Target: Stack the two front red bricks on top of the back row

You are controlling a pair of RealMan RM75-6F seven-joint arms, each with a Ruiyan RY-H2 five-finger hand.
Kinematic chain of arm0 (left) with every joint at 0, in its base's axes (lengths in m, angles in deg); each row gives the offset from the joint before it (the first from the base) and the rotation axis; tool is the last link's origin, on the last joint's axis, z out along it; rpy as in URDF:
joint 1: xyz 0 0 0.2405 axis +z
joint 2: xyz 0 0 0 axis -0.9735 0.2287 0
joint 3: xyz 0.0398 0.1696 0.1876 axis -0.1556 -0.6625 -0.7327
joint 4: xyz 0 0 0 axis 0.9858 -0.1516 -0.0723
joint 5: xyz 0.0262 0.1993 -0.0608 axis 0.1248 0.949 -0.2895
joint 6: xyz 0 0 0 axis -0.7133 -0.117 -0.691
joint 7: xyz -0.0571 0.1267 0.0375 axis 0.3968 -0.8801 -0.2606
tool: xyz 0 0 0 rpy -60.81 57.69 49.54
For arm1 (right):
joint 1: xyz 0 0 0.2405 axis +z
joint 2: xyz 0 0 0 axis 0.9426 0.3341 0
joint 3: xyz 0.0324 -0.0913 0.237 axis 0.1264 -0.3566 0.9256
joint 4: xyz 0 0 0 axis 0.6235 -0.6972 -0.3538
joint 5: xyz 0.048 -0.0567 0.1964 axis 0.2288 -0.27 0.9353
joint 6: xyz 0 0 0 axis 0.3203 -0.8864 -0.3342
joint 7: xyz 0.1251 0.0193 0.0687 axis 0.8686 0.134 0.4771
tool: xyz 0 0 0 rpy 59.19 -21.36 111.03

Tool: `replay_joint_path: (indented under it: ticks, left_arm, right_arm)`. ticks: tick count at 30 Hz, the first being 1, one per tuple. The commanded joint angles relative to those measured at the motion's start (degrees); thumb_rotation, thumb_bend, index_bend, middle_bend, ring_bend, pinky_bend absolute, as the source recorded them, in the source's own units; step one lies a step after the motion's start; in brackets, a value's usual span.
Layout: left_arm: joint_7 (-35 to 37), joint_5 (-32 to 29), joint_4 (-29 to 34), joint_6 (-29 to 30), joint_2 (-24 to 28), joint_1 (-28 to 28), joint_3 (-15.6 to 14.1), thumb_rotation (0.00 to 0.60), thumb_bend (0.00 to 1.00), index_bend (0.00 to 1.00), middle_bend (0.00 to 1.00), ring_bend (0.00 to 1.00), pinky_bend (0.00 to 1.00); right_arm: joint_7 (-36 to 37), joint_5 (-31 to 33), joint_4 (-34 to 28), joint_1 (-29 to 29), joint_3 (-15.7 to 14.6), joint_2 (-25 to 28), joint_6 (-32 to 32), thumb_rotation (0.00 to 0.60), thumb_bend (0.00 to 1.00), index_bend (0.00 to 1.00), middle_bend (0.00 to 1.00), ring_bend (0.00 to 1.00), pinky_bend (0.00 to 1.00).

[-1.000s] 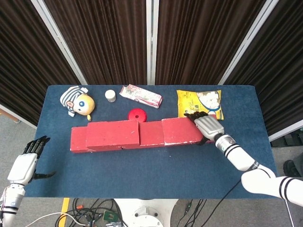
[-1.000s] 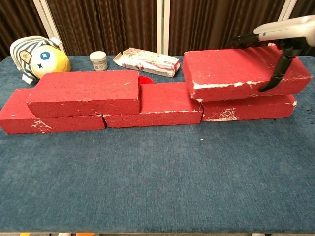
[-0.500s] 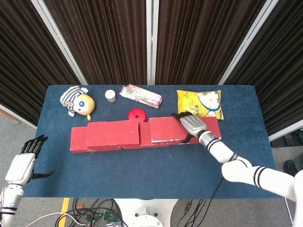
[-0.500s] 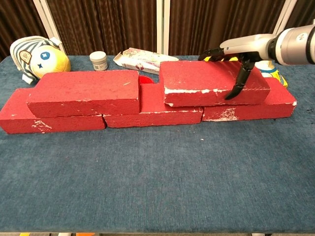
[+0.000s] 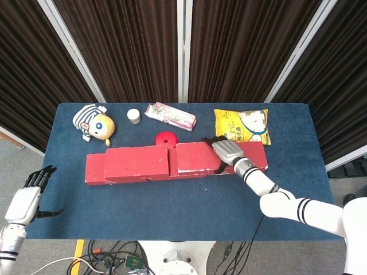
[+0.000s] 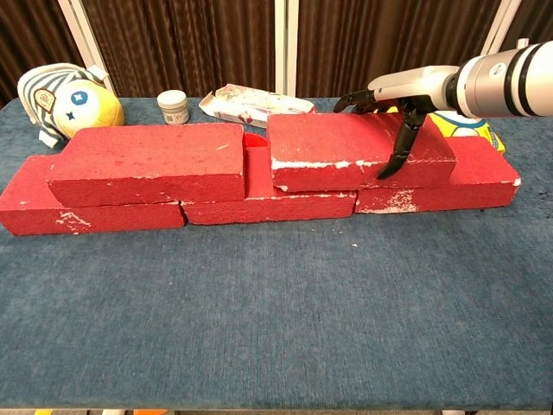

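Two upper bricks now sit on the back row (image 6: 259,203): the left brick (image 6: 147,164) lies free, while the right hand (image 6: 393,95) grips the right brick (image 6: 354,160) from above, near the left one. By my reading, placement is nearly finished; next comes closing the small gap and letting go. Both are chalky-edged red blocks. The left hand (image 5: 26,200) hangs open off the worktop (image 6: 276,311).

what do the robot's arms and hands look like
The right hand has a silver-grey metal back, the left a white one, and both have black fingers. The right hand sits on a glossy white forearm ringed with black bands near the wrist and elbow. The left hand joins a white wrist with a black band.
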Motion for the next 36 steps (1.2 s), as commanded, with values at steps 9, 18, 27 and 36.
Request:
replay_joint_path:
  ticks: [9, 18, 27, 36]
  left_arm:
    - [1.06, 0.21, -0.69, -0.39, -0.05, -0.05, -0.1, 0.6, 0.0, 0.04, 0.0, 0.0, 0.0]
    - [1.31, 0.13, -1.02, -0.58, -0.27, -0.04, -0.13, 0.6, 0.0, 0.04, 0.0, 0.0, 0.0]
    - [2.23, 0.0, -1.59, -0.8, -0.31, 0.01, -0.14, 0.6, 0.0, 0.04, 0.0, 0.0, 0.0]
    - [3.35, -0.15, -2.37, -1.08, -0.48, 0.01, -0.09, 0.6, 0.0, 0.04, 0.0, 0.0, 0.0]
  right_arm:
    - [-1.19, 2.98, -0.15, 2.45, -1.03, -0.19, 0.07, 0.6, 0.16, 0.0, 0.16, 0.07, 0.04]
    - [-2.27, 5.44, -1.0, 3.97, -2.01, -0.51, 1.01, 0.6, 0.16, 0.0, 0.16, 0.06, 0.04]
    - [-2.78, 7.18, -0.72, 5.12, -2.46, -1.66, 1.78, 0.6, 0.16, 0.0, 0.16, 0.06, 0.04]
    - [-4.02, 8.81, -0.17, 6.7, -3.1, -2.53, 1.78, 0.6, 0.16, 0.0, 0.15, 0.06, 0.03]
